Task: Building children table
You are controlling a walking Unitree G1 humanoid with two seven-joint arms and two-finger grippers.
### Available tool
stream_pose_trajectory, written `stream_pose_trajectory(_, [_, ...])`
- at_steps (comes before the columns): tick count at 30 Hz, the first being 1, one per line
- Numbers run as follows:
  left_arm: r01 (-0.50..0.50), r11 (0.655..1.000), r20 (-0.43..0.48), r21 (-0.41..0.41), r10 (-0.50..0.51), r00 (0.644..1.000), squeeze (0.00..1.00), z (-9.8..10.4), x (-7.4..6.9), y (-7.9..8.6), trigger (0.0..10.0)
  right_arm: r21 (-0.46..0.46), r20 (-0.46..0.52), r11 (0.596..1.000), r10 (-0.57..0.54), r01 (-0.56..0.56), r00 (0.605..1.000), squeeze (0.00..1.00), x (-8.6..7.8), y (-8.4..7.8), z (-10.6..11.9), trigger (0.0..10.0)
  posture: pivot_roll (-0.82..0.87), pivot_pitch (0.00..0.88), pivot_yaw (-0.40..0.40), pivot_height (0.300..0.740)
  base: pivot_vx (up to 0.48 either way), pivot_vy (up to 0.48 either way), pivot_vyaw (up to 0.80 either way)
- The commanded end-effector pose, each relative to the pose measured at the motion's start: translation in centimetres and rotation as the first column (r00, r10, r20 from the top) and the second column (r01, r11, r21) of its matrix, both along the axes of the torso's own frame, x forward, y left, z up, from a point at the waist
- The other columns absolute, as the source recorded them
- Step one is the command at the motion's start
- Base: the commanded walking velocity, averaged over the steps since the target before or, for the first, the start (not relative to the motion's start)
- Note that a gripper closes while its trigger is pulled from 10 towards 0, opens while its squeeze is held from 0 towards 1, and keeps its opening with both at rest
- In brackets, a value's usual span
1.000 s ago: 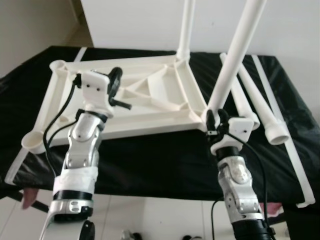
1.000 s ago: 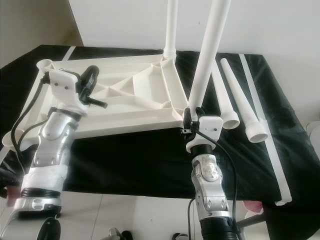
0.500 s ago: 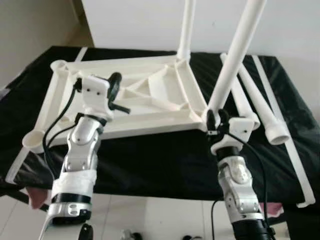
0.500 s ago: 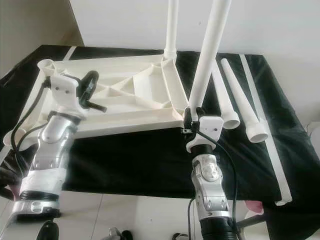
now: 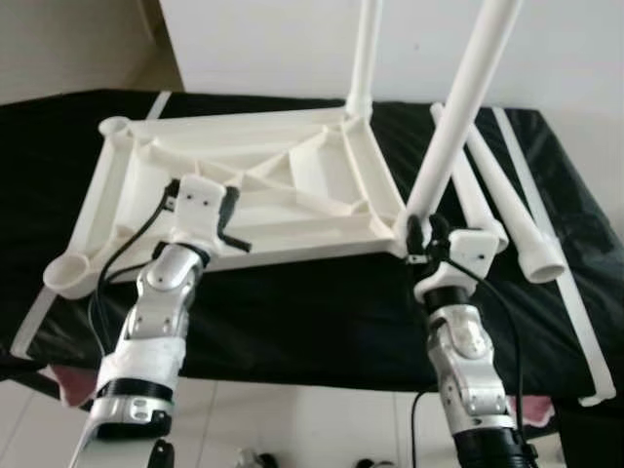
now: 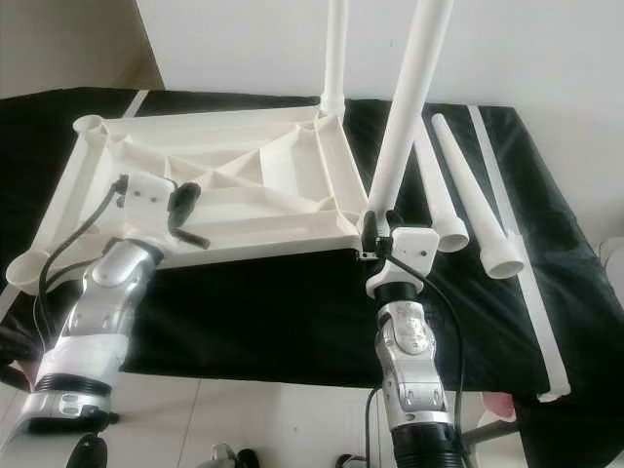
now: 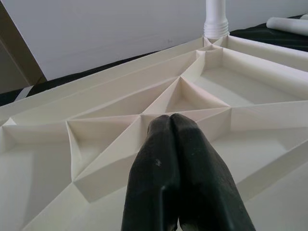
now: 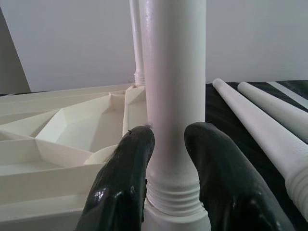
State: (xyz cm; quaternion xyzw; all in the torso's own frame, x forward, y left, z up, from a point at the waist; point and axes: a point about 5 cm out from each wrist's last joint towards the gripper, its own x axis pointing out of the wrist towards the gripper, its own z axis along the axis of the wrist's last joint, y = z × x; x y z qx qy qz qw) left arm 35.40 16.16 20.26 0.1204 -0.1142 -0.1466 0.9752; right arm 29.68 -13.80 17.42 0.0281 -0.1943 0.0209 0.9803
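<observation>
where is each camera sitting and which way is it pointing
Head eyes: look forward and down at the upturned tabletop on the black table; both silver arms show.
Left wrist: looks along the shut left pincer across the tabletop ribs.
Right wrist: looks along the right pincer, fingers on either side of the near leg.
Shared: far leg, also in the head views.

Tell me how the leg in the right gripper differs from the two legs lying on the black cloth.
The gripped leg stands upright in the near right corner socket of the upside-down tabletop; the two loose legs lie flat on the black cloth, beside the tabletop. The right gripper has its fingers around the gripped leg just above its threaded base; nothing touches the loose legs. All three are white, tapered tubes with a ribbed wide end.
</observation>
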Motion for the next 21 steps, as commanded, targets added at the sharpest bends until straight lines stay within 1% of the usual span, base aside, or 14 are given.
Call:
stream_pose_trajectory(1, [-0.04, 0.999, -0.018, -0.008, 0.04, 0.999, 1.0, -0.42, 0.08, 0.2, 10.0, 0.011, -0.011, 1.0, -0.003, 0.004, 1.0, 0.0, -0.05, -0.04, -0.26, 10.0, -0.08, 0.149, 0.017, 0.74, 0.0, 0.0, 0.0])
stream_pose_trajectory(5, [-0.037, 0.999, -0.012, 0.011, 0.037, 0.999, 1.0, -0.55, -0.06, -0.06, 10.0, 0.01, -0.012, 1.0, -0.005, 0.005, 1.0, 0.0, -0.12, -0.06, -0.3, 10.0, -0.08, 0.15, 0.017, 0.74, 0.0, 0.0, 0.0])
stream_pose_trajectory(6, [-0.027, 1.0, -0.014, 0.014, 0.027, 1.0, 0.5, -0.66, -0.15, -0.26, 10.0, 0.011, -0.013, 1.0, -0.006, 0.006, 1.0, 0.0, -0.13, -0.06, -0.31, 10.0, -0.08, 0.151, 0.017, 0.74, 0.0, 0.0, 0.0])
stream_pose_trajectory(8, [-0.02, 1.0, -0.017, 0.015, 0.02, 1.0, 0.5, -0.74, -0.21, -0.39, 10.0, 0.011, -0.013, 1.0, -0.006, 0.006, 1.0, 0.0, -0.14, -0.06, -0.31, 10.0, -0.08, 0.151, 0.017, 0.74, 0.0, 0.0, 0.0])
stream_pose_trajectory(9, [-0.017, 1.0, -0.019, 0.015, 0.018, 1.0, 0.0, -0.82, -0.27, -0.51, 10.0, 0.011, -0.014, 1.0, -0.006, 0.006, 1.0, 0.0, -0.14, -0.06, -0.32, 10.0, -0.08, 0.152, 0.017, 0.74, 0.0, 0.0, 0.0])
stream_pose_trajectory(11, [-0.003, 1.0, -0.025, 0.005, 0.003, 1.0, 0.0, -0.96, -0.37, -0.68, 10.0, 0.012, -0.014, 1.0, -0.005, 0.005, 1.0, 0.0, -0.14, -0.02, -0.33, 10.0, -0.08, 0.152, 0.017, 0.74, 0.0, 0.0, 0.0])
stream_pose_trajectory(12, [-0.005, 1.0, -0.03, -0.024, 0.004, 1.0, 1.0, -0.95, -0.37, -0.55, 10.0, 0.012, -0.014, 1.0, -0.004, 0.004, 1.0, 0.0, -0.13, 0.02, -0.33, 10.0, -0.08, 0.152, 0.016, 0.74, 0.0, 0.0, 0.0])
stream_pose_trajectory(13, [-0.008, 0.999, -0.034, -0.045, 0.006, 0.999, 1.0, -0.94, -0.37, -0.45, 10.0, 0.012, -0.014, 1.0, -0.003, 0.004, 1.0, 0.0, -0.13, 0.05, -0.32, 10.0, -0.08, 0.152, 0.016, 0.74, 0.0, 0.0, 0.0])
stream_pose_trajectory(15, [-0.009, 0.998, -0.037, -0.058, 0.007, 0.999, 1.0, -0.93, -0.37, -0.38, 10.0, 0.012, -0.014, 1.0, -0.003, 0.003, 1.0, 0.0, -0.12, 0.06, -0.32, 10.0, -0.08, 0.152, 0.017, 0.74, 0.0, 0.0, 0.0])
stream_pose_trajectory(18, [-0.019, 0.999, -0.027, -0.04, 0.018, 0.999, 1.0, -0.79, -0.4, -0.22, 10.0, 0.014, -0.013, 1.0, -0.002, 0.002, 1.0, 0.0, -0.12, 0.09, -0.31, 10.0, -0.07, 0.152, 0.016, 0.74, 0.0, 0.0, 0.0])
stream_pose_trajectory(21, [-0.02, 0.999, -0.027, -0.04, 0.019, 0.999, 1.0, -0.78, -0.43, -0.14, 10.0, 0.015, -0.013, 1.0, -0.001, 0.001, 1.0, 0.0, -0.06, 0.13, -0.28, 10.0, -0.07, 0.152, 0.016, 0.74, 0.0, 0.0, 0.0])
